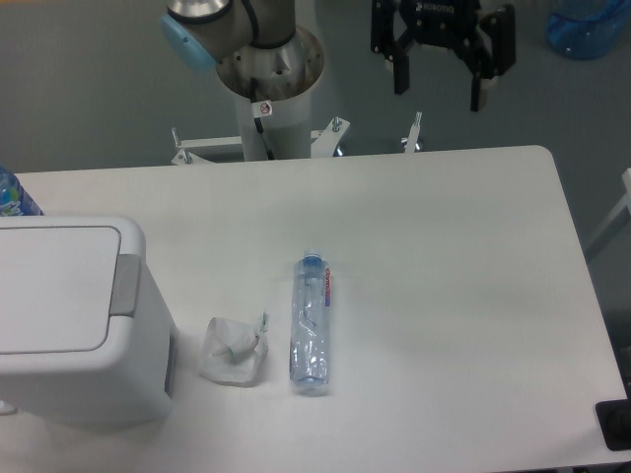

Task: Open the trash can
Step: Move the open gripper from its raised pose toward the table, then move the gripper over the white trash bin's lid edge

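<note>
The trash can (pixel 69 320) is sitting at the left edge of the tabletop (pixel 444 276), near the front corner, lid lying flat and shut. Its grey push tab (pixel 124 286) is facing right. The gripper (pixel 441 84) is hanging beyond the back edge, its 2 fingers spread wide, holding nothing. A paper wad (pixel 232 350) and a bottle (pixel 312 323) are lying near the front edge, right of the can.

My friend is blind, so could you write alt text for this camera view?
A white trash can, lid closed, sits at a white table's edge beside a crumpled paper wad and a clear plastic bottle lying flat. A robot's open black gripper hangs beyond the table's far side.
</note>
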You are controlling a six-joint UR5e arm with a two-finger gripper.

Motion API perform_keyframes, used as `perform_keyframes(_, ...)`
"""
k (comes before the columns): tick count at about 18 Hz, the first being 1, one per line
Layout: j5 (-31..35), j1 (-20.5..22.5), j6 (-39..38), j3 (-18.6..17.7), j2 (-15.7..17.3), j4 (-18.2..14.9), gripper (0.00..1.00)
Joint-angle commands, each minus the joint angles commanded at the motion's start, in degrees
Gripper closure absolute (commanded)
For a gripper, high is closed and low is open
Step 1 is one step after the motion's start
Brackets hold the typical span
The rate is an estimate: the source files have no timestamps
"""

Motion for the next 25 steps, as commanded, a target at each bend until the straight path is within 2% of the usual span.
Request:
perform_keyframes(7,-0.8,-0.2,-1.6,-0.3,-0.1,0.0,0.0)
perform_keyframes(10,-3.2,-0.5,-7.3,-0.4,-0.4,1.0,0.0)
perform_keyframes(14,-5.7,-3.0,-20.3,-1.3,-1.0,2.6,0.0)
perform_keyframes(15,-5.7,-4.1,-22.2,-2.0,-1.0,3.2,0.0)
perform_keyframes(18,-5.9,-5.9,-26.3,-4.0,-1.0,8.4,0.0)
perform_keyframes(25,-5.9,-12.1,-39.6,-4.5,-3.6,12.7,0.0)
